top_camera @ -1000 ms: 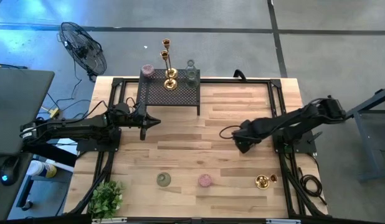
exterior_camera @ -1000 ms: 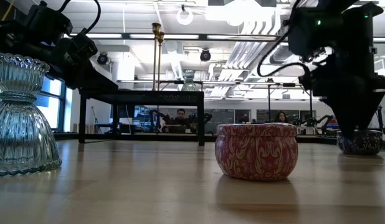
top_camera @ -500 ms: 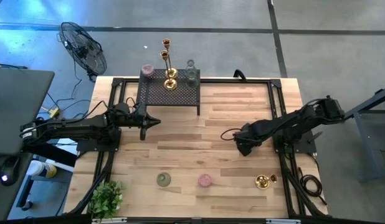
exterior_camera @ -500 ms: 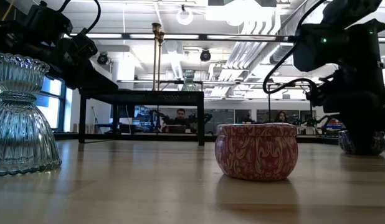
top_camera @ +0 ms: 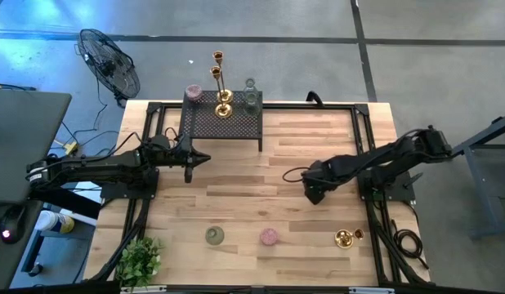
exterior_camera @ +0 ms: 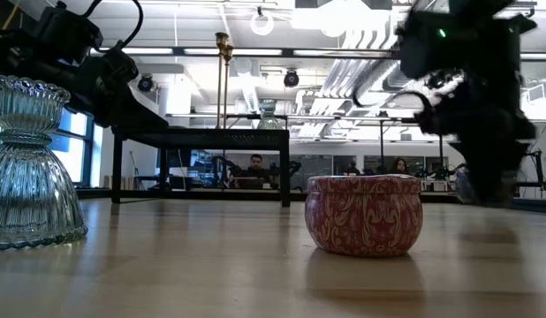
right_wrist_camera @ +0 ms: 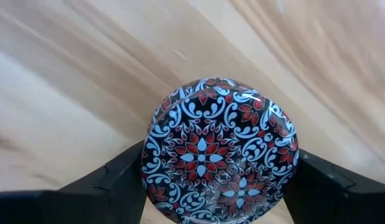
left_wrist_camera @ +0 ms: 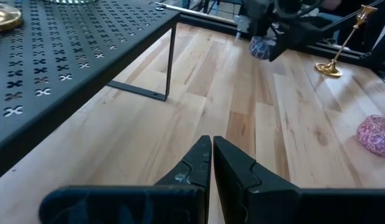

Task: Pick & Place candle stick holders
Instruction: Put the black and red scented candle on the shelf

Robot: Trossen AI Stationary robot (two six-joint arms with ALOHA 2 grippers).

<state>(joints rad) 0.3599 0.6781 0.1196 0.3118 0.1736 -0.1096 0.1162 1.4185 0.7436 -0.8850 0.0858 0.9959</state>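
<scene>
My right gripper (top_camera: 311, 191) is shut on a small round tin holder (right_wrist_camera: 218, 149) whose lid has a blue, red and white flower pattern, at the table's middle right. My left gripper (top_camera: 197, 159) is shut and empty, just in front of the black mesh rack (top_camera: 221, 122). On the rack stand a pink holder (top_camera: 193, 92), tall gold candlesticks (top_camera: 222, 102) and glass holders (top_camera: 250, 98). Near the front edge a green glass holder (top_camera: 215, 236) and a pink round holder (top_camera: 270, 237) stand on their bases, and a gold candlestick (top_camera: 346, 238) stands there. My right gripper pinches the tin's round side wall (right_wrist_camera: 149, 167) between its two fingers (right_wrist_camera: 114, 180), one on each opposite side. The fingers come from above, pointing down. The tin sits upright with its lid up and shows lifted a little off the table in the low view (exterior_camera: 474, 184).
A leafy plant (top_camera: 140, 260) stands at the front left corner. The rack takes up the far middle. Bare wood lies between the two grippers and in front of the rack (top_camera: 252, 175). People sit in the room behind the table (exterior_camera: 255, 163).
My right gripper, shut on the patterned tin, has gone a little toward the table's left edge and up. The tin stood on the table a second ago and now hangs just clear of it.
</scene>
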